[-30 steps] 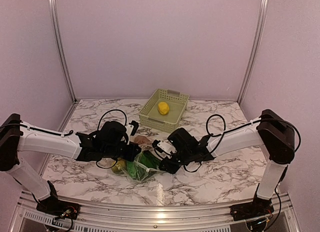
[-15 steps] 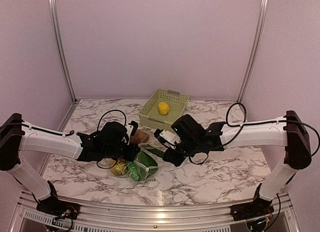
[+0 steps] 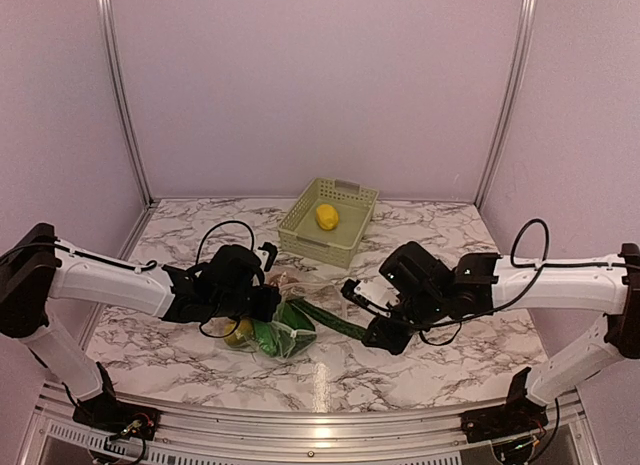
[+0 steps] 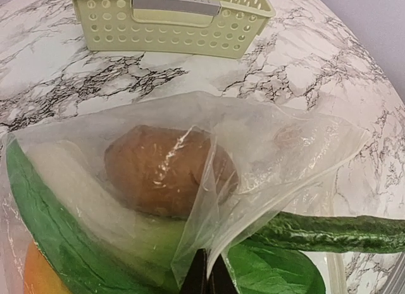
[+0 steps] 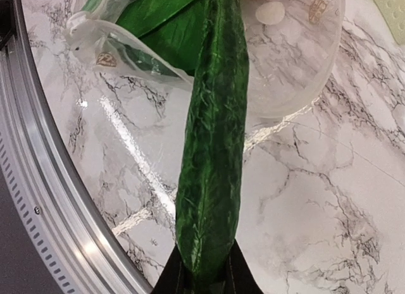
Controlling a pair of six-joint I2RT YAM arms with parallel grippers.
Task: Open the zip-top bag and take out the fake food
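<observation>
The clear zip-top bag [image 3: 283,323] lies on the marble table in front of the left arm. My left gripper [image 4: 207,276] is shut on a fold of its film. Inside the bag I see the brown piece [image 4: 163,171], the white-green leafy vegetable [image 4: 69,208] and an edge of the orange-yellow mango [image 4: 35,275]. My right gripper [image 5: 205,278] is shut on the end of the long green pod [image 5: 214,148]. The pod [image 3: 335,321] stretches from the bag's open mouth [image 5: 291,66] out to the right, its far tip still at the mouth. The yellow lemon [image 3: 327,216] lies in the basket.
The pale green slotted basket [image 3: 308,240] stands at the back centre, just beyond the bag; it also shows in the left wrist view [image 4: 171,35]. The metal rail of the table's front edge [image 5: 38,205] runs close to the right gripper. Pale walls enclose the table.
My right gripper has moved right and toward the front with the green pod, drawing it out of the bag. My left gripper has stayed shut on the bag.
</observation>
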